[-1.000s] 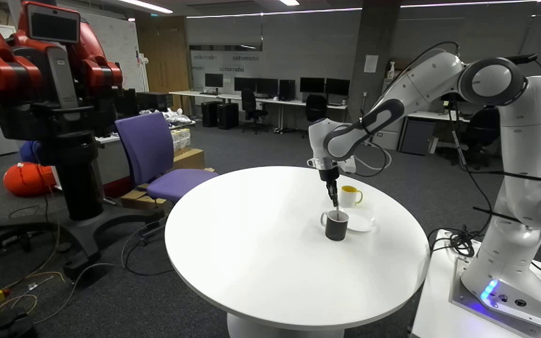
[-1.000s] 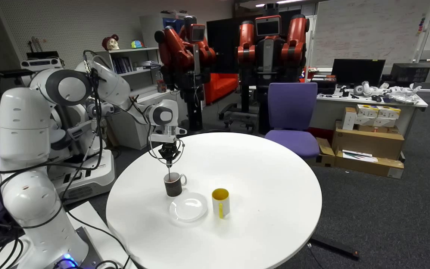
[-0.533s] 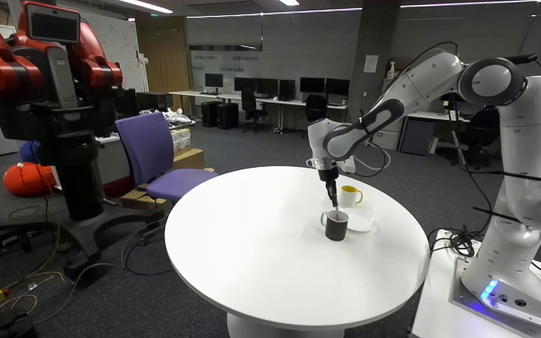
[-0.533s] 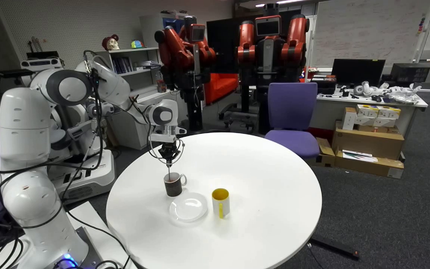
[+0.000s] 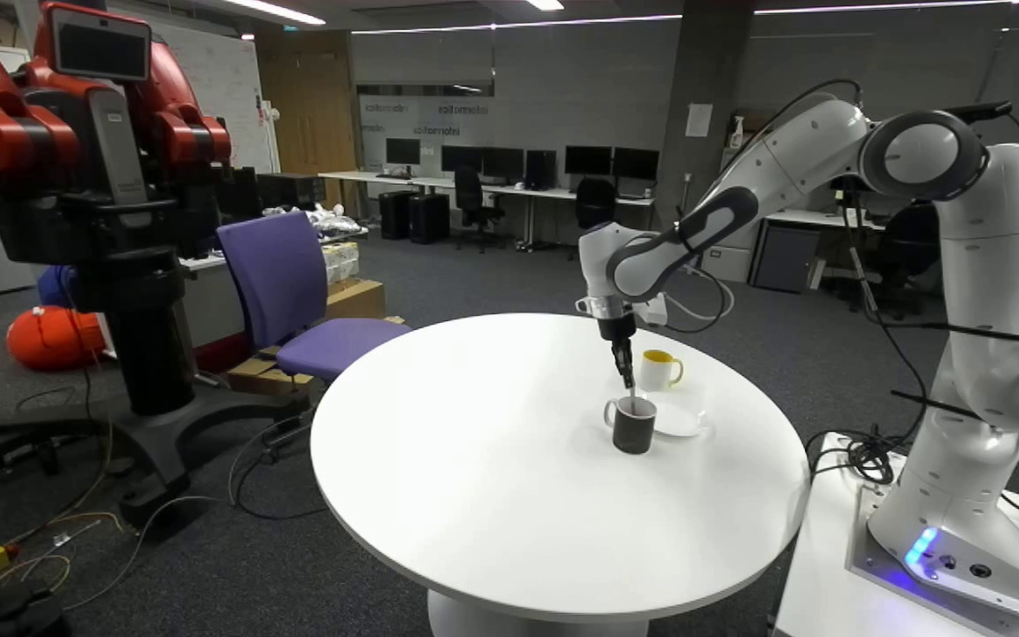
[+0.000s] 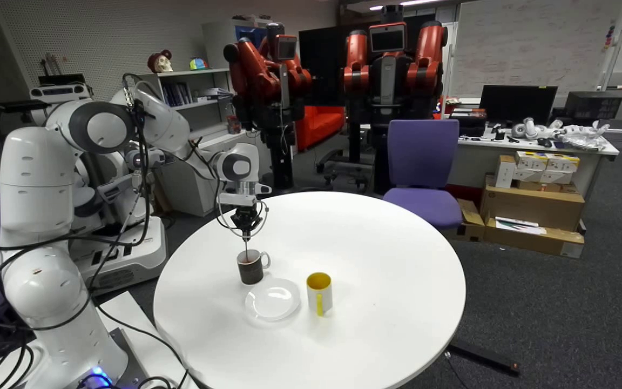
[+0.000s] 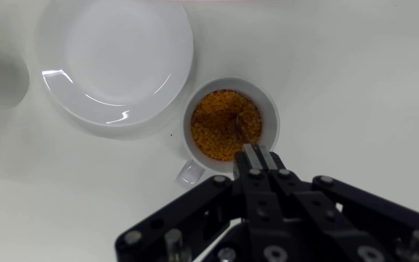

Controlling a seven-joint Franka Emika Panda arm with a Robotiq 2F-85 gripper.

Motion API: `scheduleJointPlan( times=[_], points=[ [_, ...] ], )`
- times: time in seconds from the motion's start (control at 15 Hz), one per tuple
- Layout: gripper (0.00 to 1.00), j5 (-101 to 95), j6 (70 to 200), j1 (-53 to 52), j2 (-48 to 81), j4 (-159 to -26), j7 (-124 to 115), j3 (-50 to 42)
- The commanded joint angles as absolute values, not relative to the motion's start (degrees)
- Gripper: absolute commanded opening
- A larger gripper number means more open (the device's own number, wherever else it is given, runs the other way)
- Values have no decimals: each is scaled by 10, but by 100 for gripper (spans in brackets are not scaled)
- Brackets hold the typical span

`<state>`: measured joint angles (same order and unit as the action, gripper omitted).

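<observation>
Round white table (image 5: 492, 504): spreads beneath all I work over; its smooth top would likely let anything I nudge slide.
White plate (image 6: 272, 300): lies between the dark mug (image 6: 250, 272) and the white mug (image 6: 327, 293), near both; dragging the dark mug its way could make them knock.
My claw (image 7: 259, 156): fingers pinched together on a thin stem (image 6: 246, 249), pointing down just above the dark mug's mouth; sinking lower could press my fingertips on the rim.
Dark mug: upright on the table directly below me; a sideways push with the stem inside could lever its wall and tip it.
White mug: upright past the plate, yellow within, well apart from my fingers; only a wide swing from me would put it at risk.
Thin stem: probably a spoon's handle, running from my grip down into the dark mug; so narrow a hold could let it twist or slip if its lower end met resistance.
Orange-brown grains (image 7: 216, 118): below the rim in the dark mug, wet or dry I cannot tell; a fast upward pull might flick some out.
</observation>
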<state>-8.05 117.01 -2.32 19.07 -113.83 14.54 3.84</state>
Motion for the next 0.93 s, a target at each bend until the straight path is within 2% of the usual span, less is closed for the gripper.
scheduleJointPlan(
  times=[0.0,0.87],
  points=[
    [0,-93,1168,-19,195,-1125,151,32],
    [0,-91,1167,-14,184,-1141,149,23]
  ],
)
